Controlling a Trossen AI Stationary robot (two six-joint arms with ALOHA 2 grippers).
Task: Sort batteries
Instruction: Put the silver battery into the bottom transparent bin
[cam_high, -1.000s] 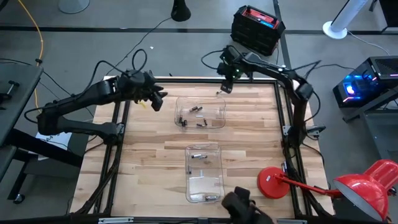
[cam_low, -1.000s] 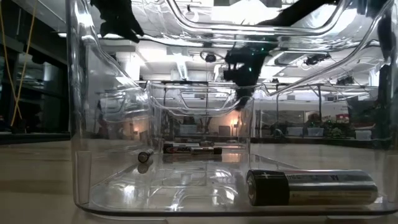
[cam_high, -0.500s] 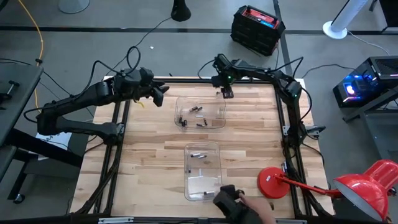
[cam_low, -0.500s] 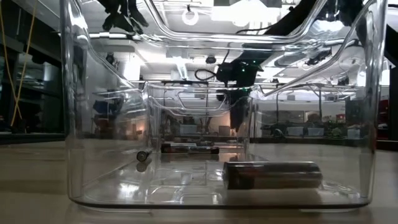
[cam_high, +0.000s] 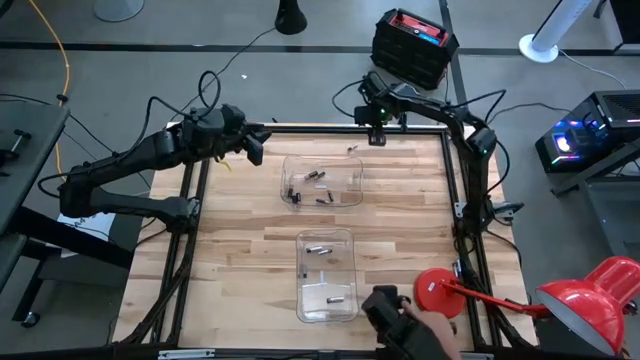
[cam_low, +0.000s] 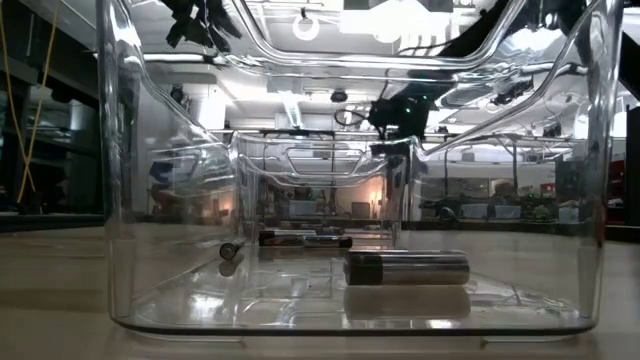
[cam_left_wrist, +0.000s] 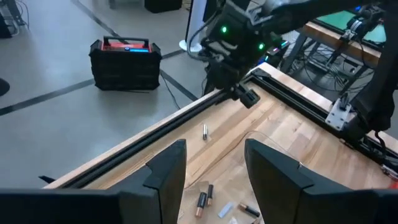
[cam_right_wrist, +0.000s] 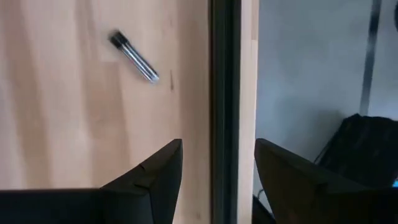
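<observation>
Wood-topped bench (cam_high: 240, 260), with one stray battery (cam_high: 352, 149) loose at 12 o'clock, just beyond the far tray (cam_high: 345, 190) and near the black edge rail (cam_high: 300, 127). Right tool (cam_high: 380, 137) at about 1 o'clock from that cell, over the rail, fingers parted wide and empty. Left tool (cam_high: 252, 150) waiting at 10 o'clock of the bench, likewise parted, nothing held.

Likely step: fetching the stray cell. Bring the right tool toward 7 o'clock until centred over it. Turn the wrist to straddle the cell across its width, not end to end. Come down gently to the wood and close slowly, to avoid nudging it into a roll. Keep clear of the rail and the tray wall.

Other batteries (cam_high: 320, 198) already in the far tray, more in the near tray (cam_high: 340, 265) at 6 o'clock.
</observation>
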